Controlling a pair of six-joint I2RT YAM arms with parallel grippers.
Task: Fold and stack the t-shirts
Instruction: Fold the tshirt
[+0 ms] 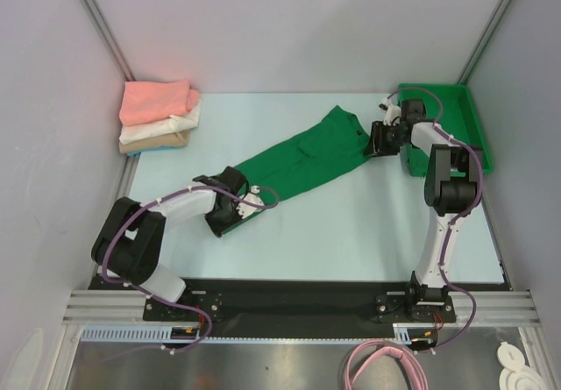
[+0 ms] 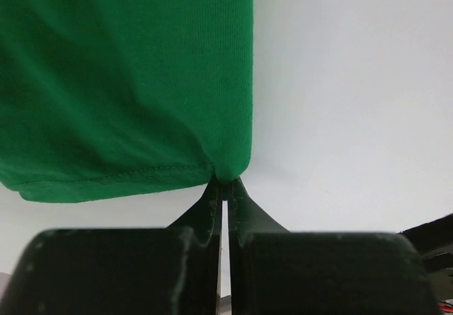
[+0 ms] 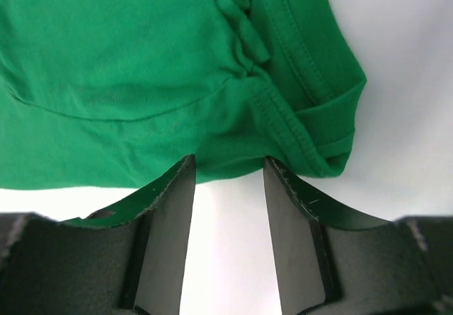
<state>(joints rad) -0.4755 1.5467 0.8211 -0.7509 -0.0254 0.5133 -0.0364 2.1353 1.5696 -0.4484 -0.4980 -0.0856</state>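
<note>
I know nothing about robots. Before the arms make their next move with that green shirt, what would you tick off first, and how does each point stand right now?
1. Left gripper pinching the green shirt at its hem corner: ok, shut on the cloth.
2. Right gripper gripping the collar end: not ok, its jaws stand apart and the cloth is only at their tips.
3. Shirt lying flat: not ok, it is bunched in a creased strip.
4. Folded pile apart from the shirt: ok, it sits in the far left corner.
5. Bin free of shirts: cannot tell, the right arm covers part.
</note>
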